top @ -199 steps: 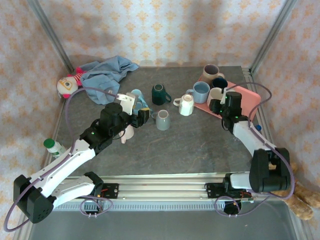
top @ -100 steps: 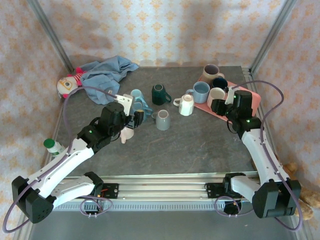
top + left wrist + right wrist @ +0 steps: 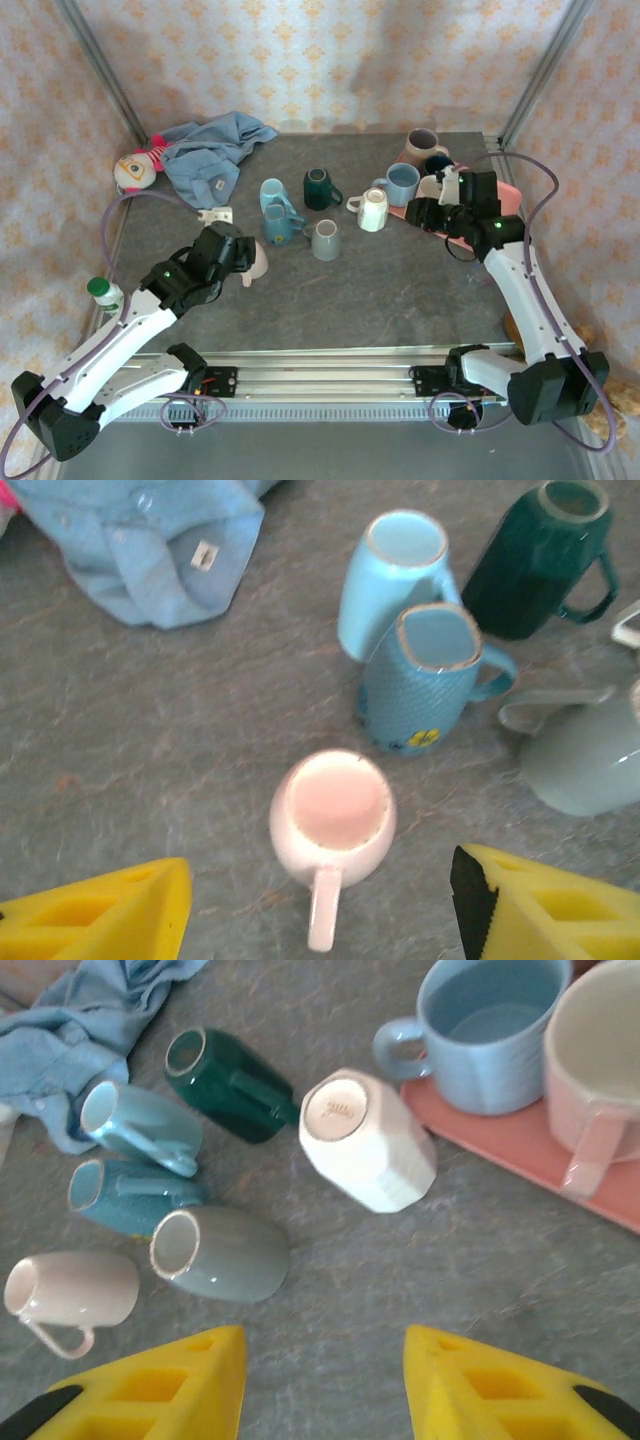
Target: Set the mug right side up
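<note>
Apparently the job is not yet done: on the dark grey counter (image 3: 400,290) the pale pink ceramic mug (image 3: 332,815) is set bottom-up, just before two blue mugs (image 3: 415,690). A white faceted mug (image 3: 368,1140) is seen bottom-up, so another turn may be left. The left tool (image 3: 320,900) is held released over the pink mug; the right tool (image 3: 322,1370) is parted, empty. Since a second ago, the left arm (image 3: 150,310) is drawn back and the right arm (image 3: 520,280) raised from the salmon tray (image 3: 500,1145).
</note>
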Controlling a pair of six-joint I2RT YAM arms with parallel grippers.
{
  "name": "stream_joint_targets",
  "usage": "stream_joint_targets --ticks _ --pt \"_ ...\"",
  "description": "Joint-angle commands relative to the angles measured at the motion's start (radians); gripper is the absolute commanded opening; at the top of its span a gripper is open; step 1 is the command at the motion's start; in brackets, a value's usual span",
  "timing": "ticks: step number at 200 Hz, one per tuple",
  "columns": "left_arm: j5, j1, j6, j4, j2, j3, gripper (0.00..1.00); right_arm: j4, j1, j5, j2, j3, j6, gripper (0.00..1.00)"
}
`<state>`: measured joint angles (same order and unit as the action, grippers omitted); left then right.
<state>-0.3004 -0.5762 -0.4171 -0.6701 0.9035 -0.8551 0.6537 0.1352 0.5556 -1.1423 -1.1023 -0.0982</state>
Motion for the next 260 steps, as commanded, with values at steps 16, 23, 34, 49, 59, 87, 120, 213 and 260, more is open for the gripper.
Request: stream_joint_targets --ticks 16,23,34,49,59,87,120,213,260 --pt "0.003 -0.005 -0.053 -0.071 0.005 0.053 0.67 0.128 0.009 0.085 -0.036 -0.046 -0.038 0.45" --pt "-0.004 -0.005 -0.058 -0.079 0.015 0.054 0.66 0.133 0.009 0.089 -0.036 -0.049 -0.038 0.45" --pt "-0.01 -0.005 -0.062 -0.089 0.035 0.056 0.65 0.131 0.008 0.101 -0.063 -0.053 -0.041 0.45" --pt "-0.003 -0.005 -0.062 -0.087 0.06 0.058 0.64 0.127 0.009 0.123 -0.073 -0.059 -0.051 0.45" --pt "0.01 -0.005 -0.056 -0.075 0.078 0.06 0.63 0.128 0.009 0.14 -0.081 -0.07 -0.06 0.45" --pt "0.028 -0.005 -0.064 -0.075 0.15 0.041 0.6 0.152 0.01 0.204 -0.11 -0.112 -0.079 0.45" --pt "0.034 0.001 -0.088 -0.128 0.261 0.003 0.53 0.193 0.01 0.285 -0.152 -0.15 -0.103 0.46" --pt "0.115 0.05 -0.058 -0.027 0.356 0.039 0.47 0.182 0.01 0.319 -0.181 -0.187 -0.15 0.45" --pt "0.124 0.072 -0.039 0.022 0.388 0.046 0.43 0.177 0.012 0.344 -0.207 -0.208 -0.152 0.44"
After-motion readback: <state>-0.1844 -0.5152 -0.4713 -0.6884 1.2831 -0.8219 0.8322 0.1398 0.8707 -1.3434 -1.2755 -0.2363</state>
